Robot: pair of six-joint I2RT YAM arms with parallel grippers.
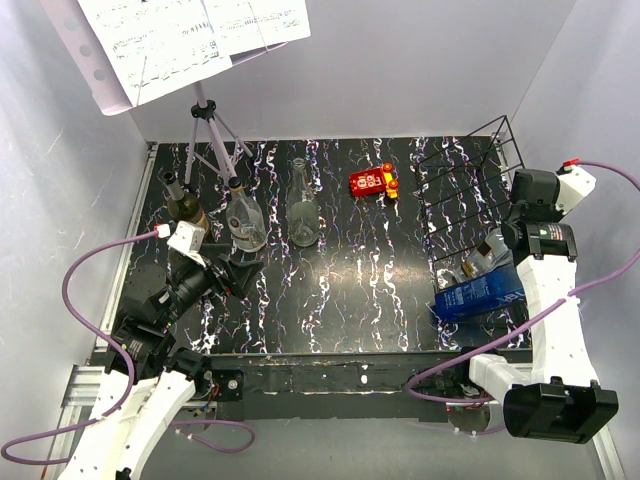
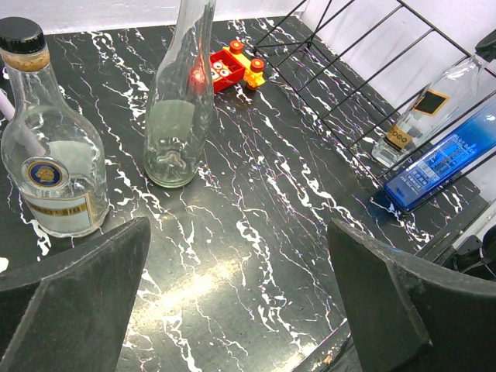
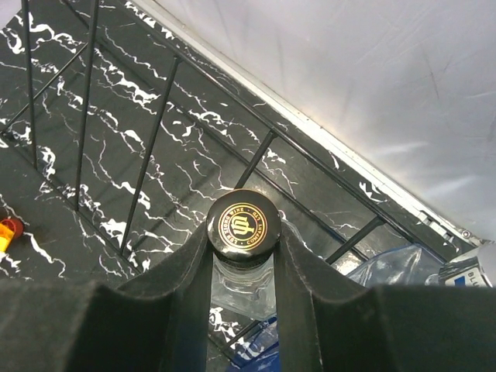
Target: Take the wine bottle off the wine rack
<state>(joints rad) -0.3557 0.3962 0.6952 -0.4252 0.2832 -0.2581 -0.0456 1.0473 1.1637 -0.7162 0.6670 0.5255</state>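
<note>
The black wire wine rack (image 1: 468, 190) stands at the right of the table, also in the left wrist view (image 2: 341, 70). A clear wine bottle (image 1: 486, 253) with a black, gold-printed cap (image 3: 242, 225) lies in the rack, next to a blue bottle (image 1: 480, 293). My right gripper (image 3: 242, 260) is shut on the clear bottle's neck just under the cap, at the rack's right side (image 1: 522, 238). My left gripper (image 2: 240, 298) is open and empty, high over the table's left front (image 1: 235, 272), far from the rack. The clear bottle (image 2: 430, 108) shows there too.
Three bottles stand at the left: a dark one (image 1: 185, 205), a round clear one (image 1: 245, 222) and a tall clear one (image 1: 303, 210). A red toy (image 1: 372, 182) lies mid-back. A music stand's tripod (image 1: 210, 135) stands at the back left. Walls enclose the table.
</note>
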